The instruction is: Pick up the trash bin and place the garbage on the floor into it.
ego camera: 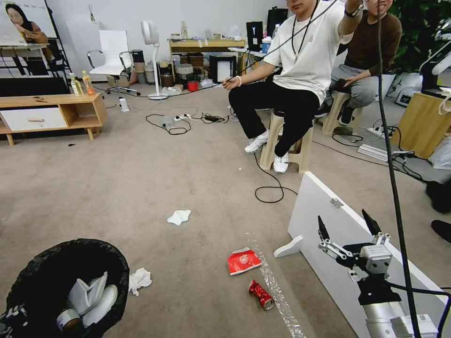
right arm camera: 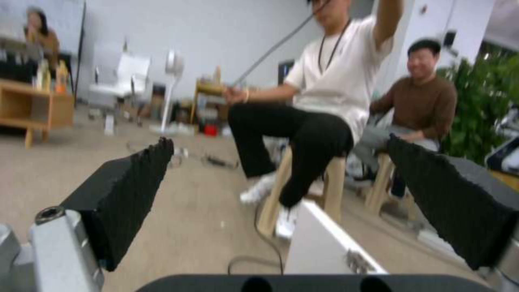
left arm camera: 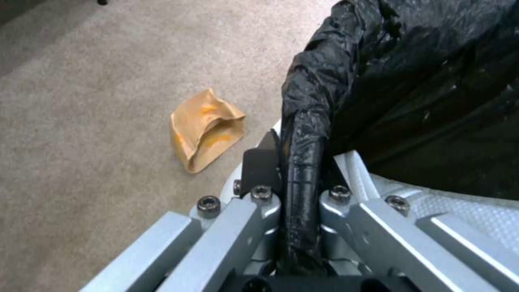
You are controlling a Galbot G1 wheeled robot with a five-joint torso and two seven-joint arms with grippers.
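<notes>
I see the trash bin (ego camera: 66, 286) upright, mouth up, at my lower left, its rim clamped in my left pincer (left arm camera: 294, 162). My right pincer (ego camera: 347, 225) points forward, wide open, empty, beside the crushed can (ego camera: 261, 294) lying on the floor.

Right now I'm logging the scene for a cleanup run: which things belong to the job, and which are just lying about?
Job:
trash bin, left hand shut on its rim
white tissues
red snack packet
crushed red can
brown paper bag
right hand, open, raised

Lying about:
white board
floor cables
drink bottles on the cabinet
</notes>
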